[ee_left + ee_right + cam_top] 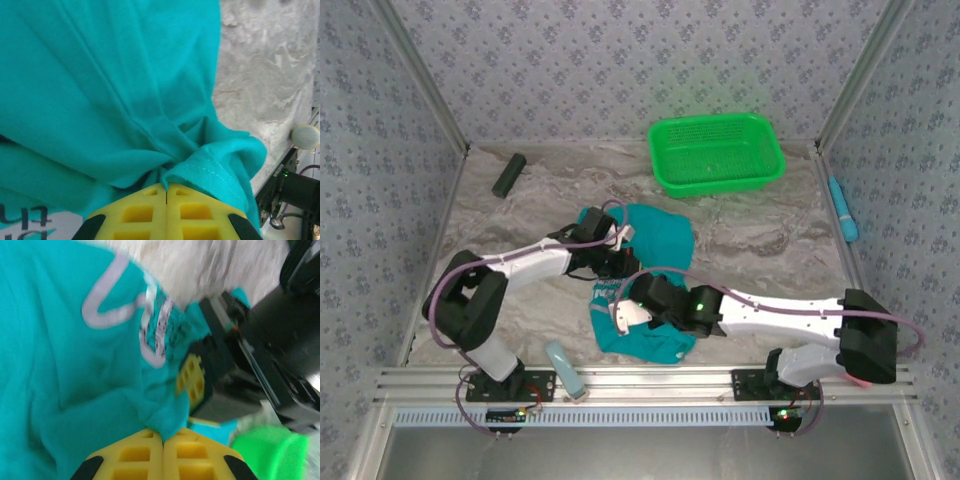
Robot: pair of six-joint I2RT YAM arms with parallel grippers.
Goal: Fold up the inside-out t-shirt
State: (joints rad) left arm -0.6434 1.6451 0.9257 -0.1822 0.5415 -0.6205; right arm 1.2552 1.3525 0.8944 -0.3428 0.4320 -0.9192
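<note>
Across the table's middle, seen from above, we find the teal t-shirt [665,240] crumpled in a heap between both arms, near the green basket [717,152]. At the left wrist, our left gripper [166,187] pinches a stitched hem fold, and the dark letters on a pale patch are cut off and unreadable. At the right wrist, our right gripper [163,437] is clamped on bunched cloth beside white print too blurred to read.

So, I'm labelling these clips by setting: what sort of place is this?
Probably a robot test booth, not a home: patterned panel walls, aluminium frame posts, and a mounting rail.
</note>
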